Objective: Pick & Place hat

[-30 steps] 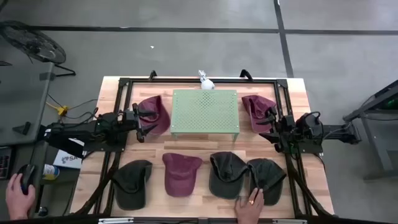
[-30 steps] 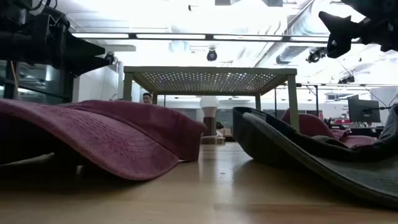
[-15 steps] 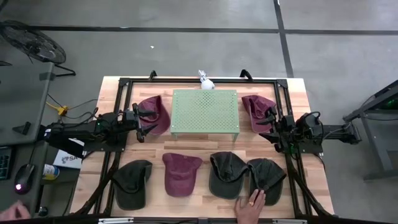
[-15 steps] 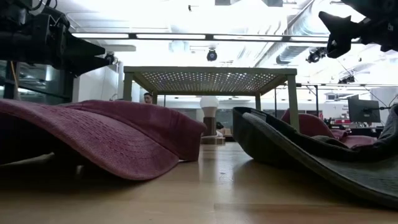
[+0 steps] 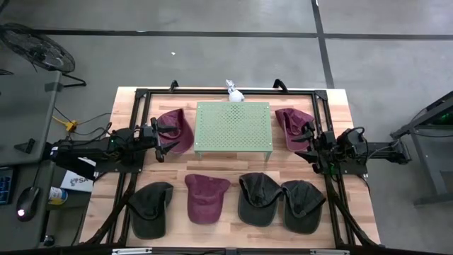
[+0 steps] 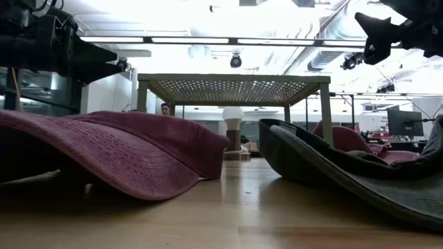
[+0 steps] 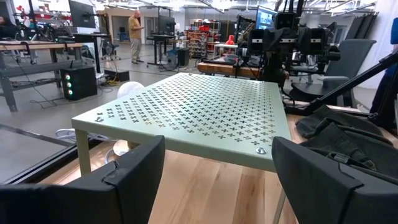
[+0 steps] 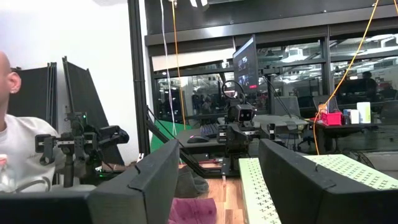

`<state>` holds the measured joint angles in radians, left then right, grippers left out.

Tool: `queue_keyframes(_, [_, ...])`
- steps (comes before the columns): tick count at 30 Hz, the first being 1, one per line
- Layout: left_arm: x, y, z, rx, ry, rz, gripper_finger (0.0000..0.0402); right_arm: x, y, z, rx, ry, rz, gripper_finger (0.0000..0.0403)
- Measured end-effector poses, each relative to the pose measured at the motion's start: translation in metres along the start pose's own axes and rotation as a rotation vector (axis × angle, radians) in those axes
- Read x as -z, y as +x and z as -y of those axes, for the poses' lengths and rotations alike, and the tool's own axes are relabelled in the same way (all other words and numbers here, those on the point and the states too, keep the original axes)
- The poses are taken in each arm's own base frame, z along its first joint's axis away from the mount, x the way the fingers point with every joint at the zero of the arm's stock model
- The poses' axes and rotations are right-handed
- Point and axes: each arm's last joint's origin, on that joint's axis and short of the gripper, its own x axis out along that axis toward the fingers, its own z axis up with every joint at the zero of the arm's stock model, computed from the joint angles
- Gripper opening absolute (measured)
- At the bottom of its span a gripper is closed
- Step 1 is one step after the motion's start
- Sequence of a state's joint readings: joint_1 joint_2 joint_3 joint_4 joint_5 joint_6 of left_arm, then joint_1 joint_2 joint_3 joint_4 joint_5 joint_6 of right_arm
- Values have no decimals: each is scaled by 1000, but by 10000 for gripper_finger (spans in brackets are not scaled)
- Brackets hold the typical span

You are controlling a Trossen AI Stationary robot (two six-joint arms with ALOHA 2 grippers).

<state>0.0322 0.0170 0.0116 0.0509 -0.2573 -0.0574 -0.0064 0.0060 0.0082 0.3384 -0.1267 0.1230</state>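
Both arms hover above the table, holding nothing: the left gripper (image 5: 164, 139) with its fingers spread wide beside a maroon hat (image 5: 177, 129), the right gripper (image 5: 306, 142) parted over another maroon hat (image 5: 291, 125). Between them stands the green perforated stand (image 5: 233, 127). 4 more hats lie along the near edge: a dark hat (image 5: 151, 207), a maroon cap (image 5: 205, 197) and 2 dark caps (image 5: 258, 199) that touch. Likely risk: a pinch there could drag both. The black frame rails (image 5: 141, 106) hem in the outer sides; open wood (image 5: 233, 164) lies mid-table
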Motion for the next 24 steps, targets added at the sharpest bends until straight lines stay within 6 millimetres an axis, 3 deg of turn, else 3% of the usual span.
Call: queue_keyframes(24, [0,0,0,1,0,0,291,0,0,0,4,0,0,216])
